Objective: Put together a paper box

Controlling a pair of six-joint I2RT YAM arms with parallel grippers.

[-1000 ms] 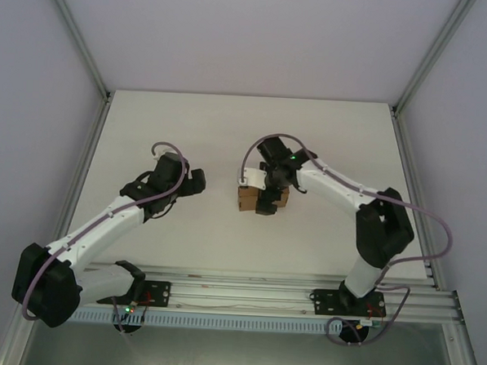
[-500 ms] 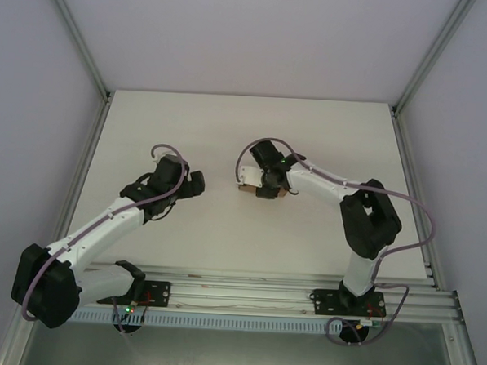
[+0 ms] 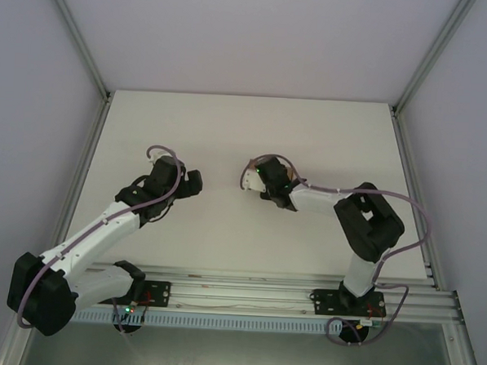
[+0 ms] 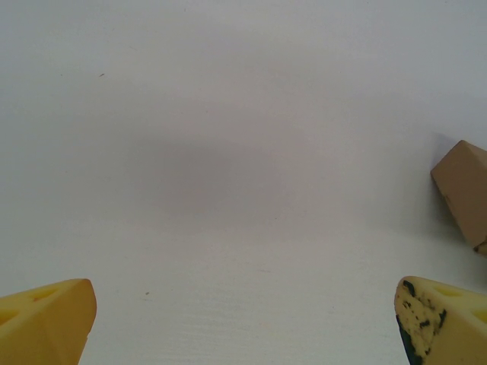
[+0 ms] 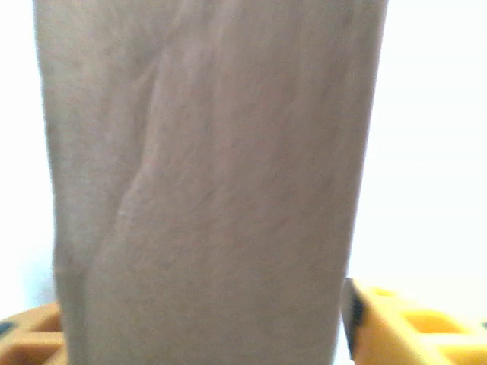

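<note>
We find the paper box (image 5: 213,152) within the right gripper (image 5: 221,331), long axis toward 12 o'clock; clamping cannot be told. The left gripper (image 4: 243,323) stands spread.

Counts one paper box (image 5: 213,182), brown cardboard, and one white table (image 3: 230,124). Counts two arms, the left arm (image 3: 102,224) and the right arm (image 3: 364,226), with two grippers, the left gripper (image 4: 243,323) and the right gripper (image 3: 264,182). Counts four yellow fingers (image 4: 46,323) in all, two in each wrist view, two per gripper.
</note>
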